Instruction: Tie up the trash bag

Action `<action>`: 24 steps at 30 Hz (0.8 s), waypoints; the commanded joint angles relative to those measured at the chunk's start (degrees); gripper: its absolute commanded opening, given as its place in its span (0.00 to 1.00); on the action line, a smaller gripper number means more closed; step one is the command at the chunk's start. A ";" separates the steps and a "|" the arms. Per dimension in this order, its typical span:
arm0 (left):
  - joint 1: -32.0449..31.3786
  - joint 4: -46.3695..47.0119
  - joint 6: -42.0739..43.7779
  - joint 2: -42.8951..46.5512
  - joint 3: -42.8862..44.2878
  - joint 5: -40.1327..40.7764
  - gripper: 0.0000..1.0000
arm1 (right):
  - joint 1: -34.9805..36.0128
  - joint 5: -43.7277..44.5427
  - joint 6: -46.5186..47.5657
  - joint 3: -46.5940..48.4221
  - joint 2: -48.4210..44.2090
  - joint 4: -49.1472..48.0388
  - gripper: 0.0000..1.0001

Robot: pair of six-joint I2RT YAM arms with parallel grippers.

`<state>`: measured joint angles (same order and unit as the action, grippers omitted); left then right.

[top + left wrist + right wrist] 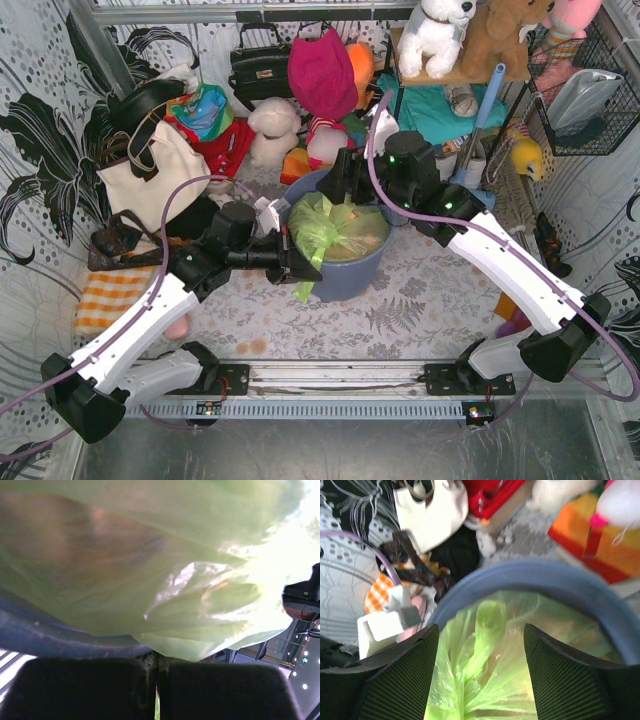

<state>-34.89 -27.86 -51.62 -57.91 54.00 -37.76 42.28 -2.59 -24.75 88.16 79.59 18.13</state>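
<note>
In the top view, we saw the trash bag [335,228] sitting inside the blue-grey bin [350,282] at the centre of the frame, its green plastic bunched into folds at the top, with tan showing through lower right. The left gripper [300,262] lay at the bin's left rim, and a strip of green plastic hung down beside it over the bin wall. The right gripper [345,185] stood at the bin's upper rim, above the bag.

In the left wrist view, the bag filled the upper part of the frame, brownish contents dim through the plastic at upper left, and the bin's dark rim crossed the lower left. The two black fingers [75,690] met along the bottom edge, with only a thin sliver of green pinched in the seam between them.

In the right wrist view, the ribbed fingers [395,680] stood wide apart at the lower corners, holding nothing. The bag's gathered folds lay between and below them, and the bin's rim arched across the middle.
</note>
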 commanded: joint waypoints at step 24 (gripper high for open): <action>-0.09 -4.93 4.07 -6.23 18.86 0.50 0.00 | -3.50 8.54 2.35 2.53 1.11 -8.53 0.00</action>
<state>-34.87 -31.83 -47.99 -64.23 77.89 -36.82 41.52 -0.49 -24.73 96.95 81.01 12.58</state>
